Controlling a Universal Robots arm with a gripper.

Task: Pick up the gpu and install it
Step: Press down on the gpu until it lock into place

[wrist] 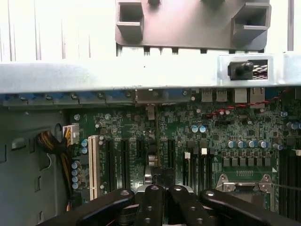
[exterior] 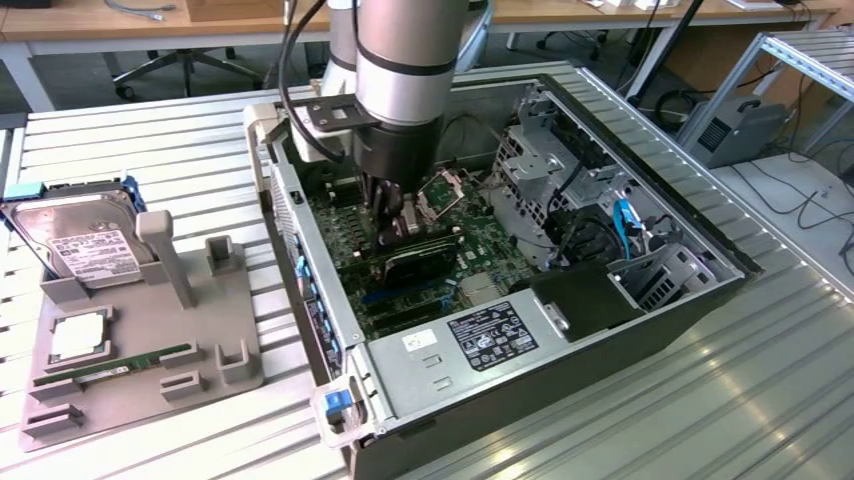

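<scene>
Ribbed matt metal table (exterior: 747, 400), grey plastic holder (exterior: 200, 330), glossy green motherboard (wrist: 244, 127)

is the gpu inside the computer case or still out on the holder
Inside. The gpu stands on edge on the motherboard inside the case, with the gripper at its top edge.

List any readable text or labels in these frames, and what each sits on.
Nothing reads legibly.
Hard drive: white label, print too small.
Power supply: black sticker and white sticker, print too small.
Motherboard: markings too blurred.
</scene>
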